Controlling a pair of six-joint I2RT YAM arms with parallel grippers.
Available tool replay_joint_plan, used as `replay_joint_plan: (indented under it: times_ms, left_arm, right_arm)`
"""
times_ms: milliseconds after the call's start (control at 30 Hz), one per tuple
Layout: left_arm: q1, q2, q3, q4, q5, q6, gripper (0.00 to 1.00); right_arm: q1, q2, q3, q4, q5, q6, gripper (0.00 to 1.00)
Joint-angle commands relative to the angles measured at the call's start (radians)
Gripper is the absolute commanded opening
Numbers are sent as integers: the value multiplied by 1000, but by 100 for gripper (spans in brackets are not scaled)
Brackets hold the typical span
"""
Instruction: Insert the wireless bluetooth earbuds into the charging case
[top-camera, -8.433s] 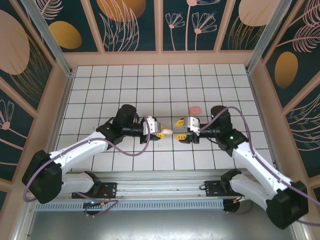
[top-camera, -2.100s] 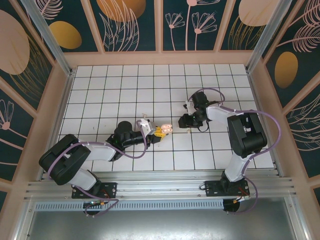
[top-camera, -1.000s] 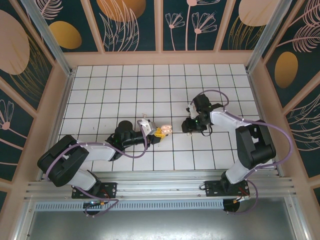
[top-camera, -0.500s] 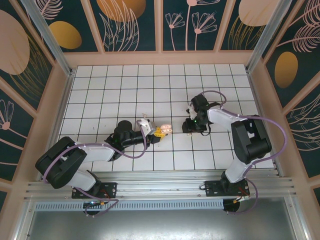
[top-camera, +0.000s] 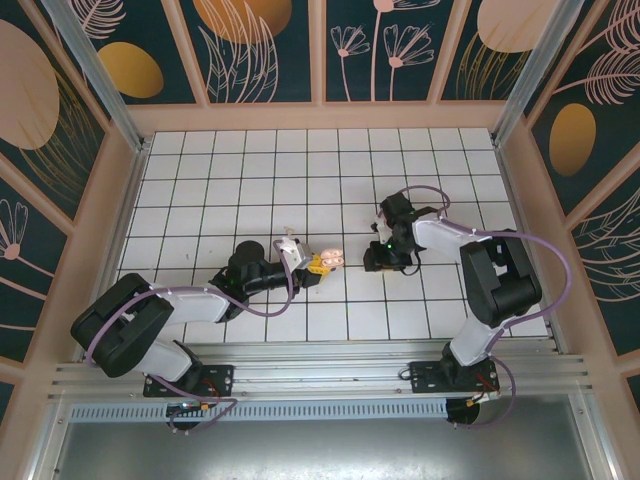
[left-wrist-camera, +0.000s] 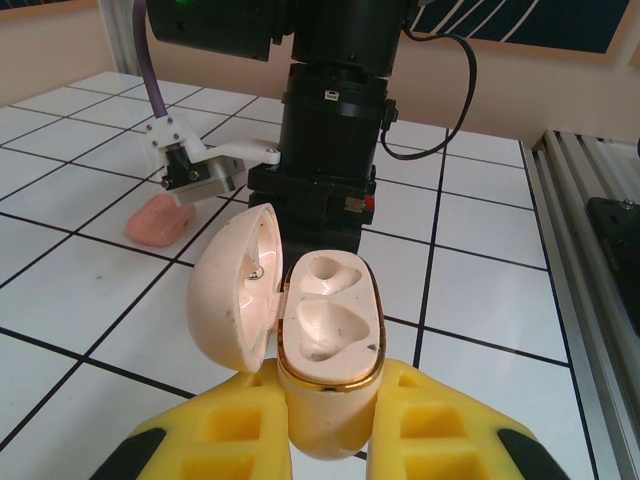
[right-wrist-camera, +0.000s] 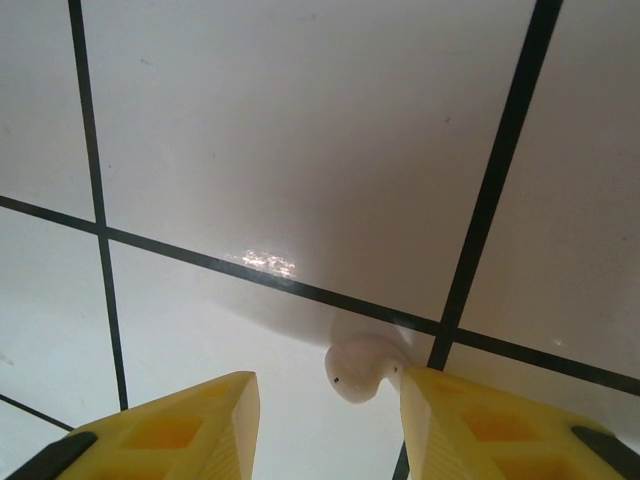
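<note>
White tiles (top-camera: 250, 170): left gripper (left-wrist-camera: 335, 425) clamps open charging case (left-wrist-camera: 330, 340); right gripper (right-wrist-camera: 328, 390) gapes around earbud (right-wrist-camera: 358, 368), perhaps touching

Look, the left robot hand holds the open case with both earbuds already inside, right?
Not quite: the left gripper does hold the open case, but both of its wells are empty, as the left wrist view shows.

The pale case (left-wrist-camera: 330, 340) is open, both cups empty. One tiny pale earbud (right-wrist-camera: 362, 372) lies on the bench (right-wrist-camera: 300, 150) by a black line (right-wrist-camera: 480, 250).
</note>
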Motion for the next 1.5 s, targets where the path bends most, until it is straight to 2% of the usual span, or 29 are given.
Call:
replay_joint_plan:
  times_ms: [0,133,333,600,833,1133,1467]
  left_arm:
    - [-6,-18,10,4,0,9,10]
    - [-6,-23,10,0,1,9,10]
    - [-6,-36,9,-11,-2,15,10]
    - [-6,-40,8,-14,-4,17,10]
    - [-5,-43,10,-22,-7,20,10]
    - [-7,-46,15,-33,-8,24,10]
    - [-6,-46,17,-42,-12,27,10]
  right_arm:
    - [17,17,-11,-44,-17,22,42]
    - [19,-6,-4,-38,-52,27,42]
    - [16,-21,21,-69,44,30,47]
    - [19,20,16,-51,34,24,47]
    - [22,23,16,-50,14,22,43]
    - [22,12,102,-137,149,26,43]
    - [27,73,133,-127,131,13,38]
